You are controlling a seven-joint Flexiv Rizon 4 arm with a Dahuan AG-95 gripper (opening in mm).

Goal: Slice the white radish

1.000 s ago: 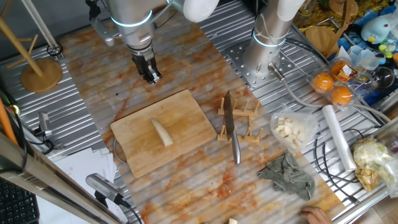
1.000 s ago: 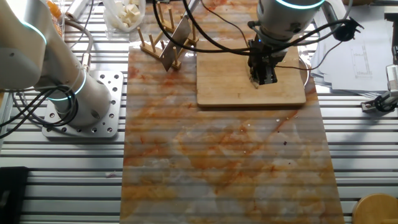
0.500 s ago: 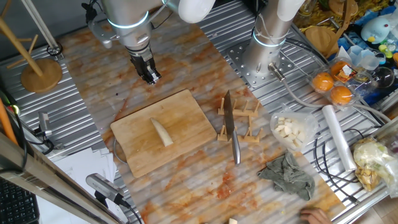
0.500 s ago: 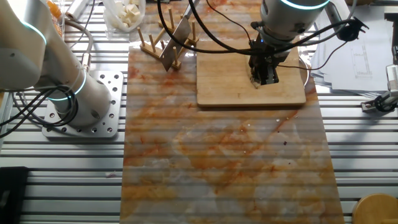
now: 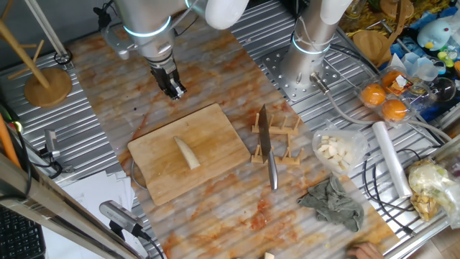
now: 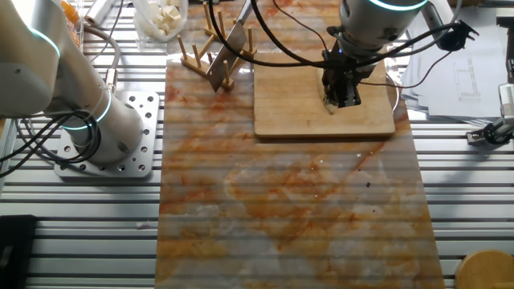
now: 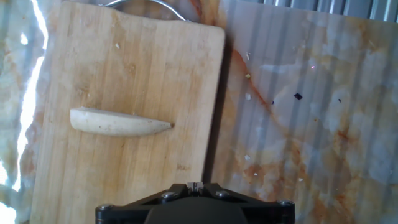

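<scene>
**White radish is whole, no cut is made yet**

The white radish (image 5: 187, 152) lies in one piece near the middle of the wooden cutting board (image 5: 215, 126), with no slices beside it. In the hand view it rests flat, its thin tip pointing to 3 o'clock. The knife (image 5: 267, 147) sits in its small wooden rack (image 5: 287, 129), at 3 o'clock from the board, untouched. The gripper (image 5: 175, 91) hangs above the table at about 11 o'clock from the board and holds nothing; its fingers are together. Judging from this, the whole task remains: take the knife, bring it to the radish, and cut.
</scene>
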